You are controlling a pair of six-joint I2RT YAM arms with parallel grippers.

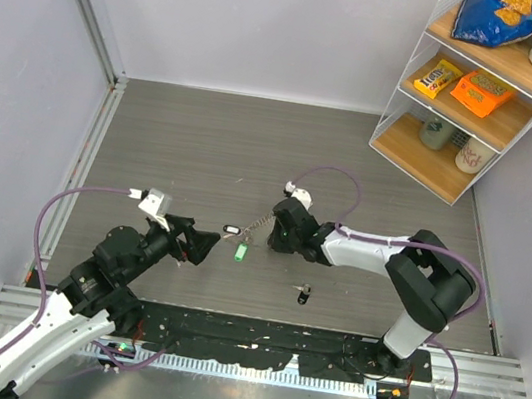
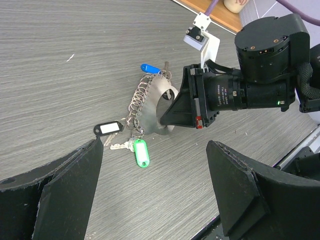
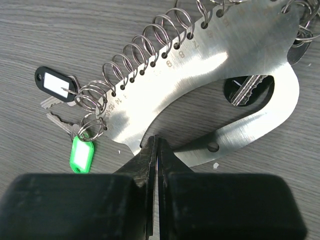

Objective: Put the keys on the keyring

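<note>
Pale walls [image 1: 274, 19] stand round the grey surface [image 1: 205, 139], with a snack shelf [image 1: 424, 162] in one corner. The right end effector [image 3: 156, 147] pinches the keyring [image 3: 210, 65]. The left end effector [image 1: 204, 246] is wide open.

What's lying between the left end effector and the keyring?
In the left wrist view, the black-tagged key and green-tagged key lie between the left end effector and the keyring.

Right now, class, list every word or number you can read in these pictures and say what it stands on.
"8": stamped beside a hole of the keyring plate; neighbouring digits, perhaps "6" and "14", are unsure.
Orange snack box and yellow snack box: print too small to read.
Black key tag: white insert shows no writing.
</note>
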